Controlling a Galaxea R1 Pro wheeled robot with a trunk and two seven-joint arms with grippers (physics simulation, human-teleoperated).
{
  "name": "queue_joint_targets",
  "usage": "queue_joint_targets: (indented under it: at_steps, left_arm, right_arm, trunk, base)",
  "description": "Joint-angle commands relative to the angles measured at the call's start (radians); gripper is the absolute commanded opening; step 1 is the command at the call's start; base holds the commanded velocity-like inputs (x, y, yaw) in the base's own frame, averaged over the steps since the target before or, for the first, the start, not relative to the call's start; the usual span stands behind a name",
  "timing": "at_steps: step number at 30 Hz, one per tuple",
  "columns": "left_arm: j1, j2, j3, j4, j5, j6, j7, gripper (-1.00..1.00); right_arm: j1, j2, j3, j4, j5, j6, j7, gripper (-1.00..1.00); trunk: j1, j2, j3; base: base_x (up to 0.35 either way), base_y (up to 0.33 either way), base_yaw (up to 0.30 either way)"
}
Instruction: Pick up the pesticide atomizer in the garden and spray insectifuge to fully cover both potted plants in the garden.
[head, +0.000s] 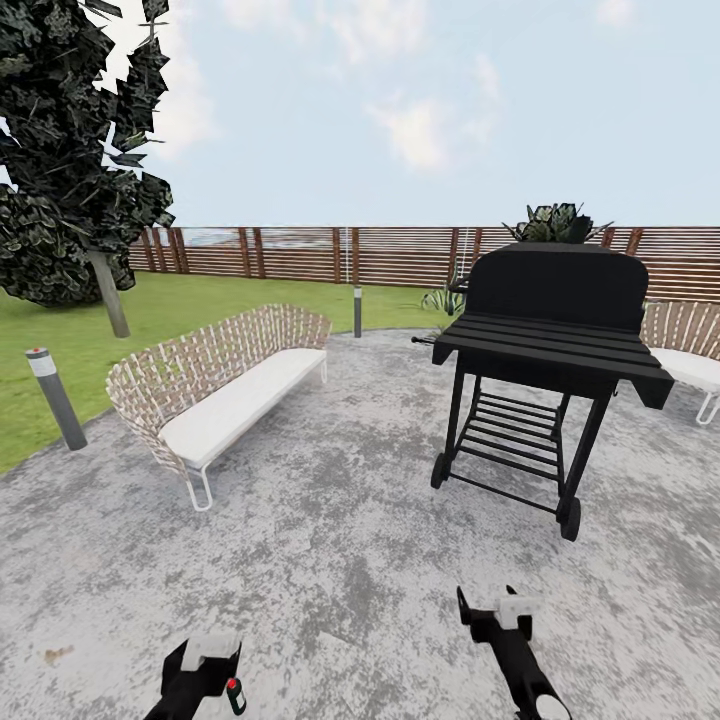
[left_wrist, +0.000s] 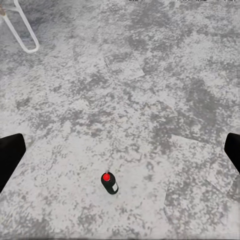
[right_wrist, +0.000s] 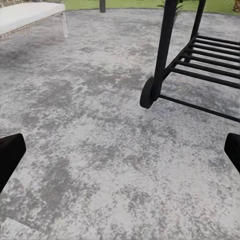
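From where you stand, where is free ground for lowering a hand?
Bare stone patio lies between the wicker sofa and the grill. Around the bottle it is also free. It is crowded by the grill's wheels.

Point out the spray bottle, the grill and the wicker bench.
spray bottle (left_wrist: 109, 183), left wrist view, on its dark body below the red cap.
grill (head: 550, 345), head view, on its slatted top.
wicker bench (head: 245, 392), head view, on its white seat cushion.

Both arms low at the near edge of the head view, forearms reaching forward. Left gripper (head: 205, 668) pointed downward, jaws spread wide, nothing between the fingertips (left_wrist: 10, 152). Right gripper (head: 495, 612) angled forward and down, fingers (right_wrist: 9, 152) likewise parted, empty. Arms well apart, not touching.
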Motion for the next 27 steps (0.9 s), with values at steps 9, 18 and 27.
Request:
queue_joint_targets:
  at_steps: [9, 18, 27]
  left_arm:
    - [0.002, -0.002, 0.002, 0.001, 0.001, -0.008, 0.004, 1.0]
    - [0.002, -0.004, 0.002, 0.001, -0.002, -0.008, 0.004, 1.0]
    - [0.002, -0.006, 0.002, 0.001, -0.003, -0.008, 0.005, 1.0]
  right_arm:
    - [0.0, -0.01, 0.0, 0.002, 0.001, -0.003, 0.001, 1.0]
    - [0.0, -0.009, 0.0, 0.002, 0.002, -0.003, 0.001, 1.0]
    - [0.0, -0.008, 0.0, 0.003, 0.002, -0.003, 0.001, 1.0]
  trunk:
    - [0.0, -0.001, -0.001]
    - [0.0, -0.001, -0.001]
    - [0.0, -0.001, -0.001]
  base:
    - [0.0, 0.08, 0.0]
    - [0.0, 0.288, 0.0]
    - [0.064, 0.306, 0.0]
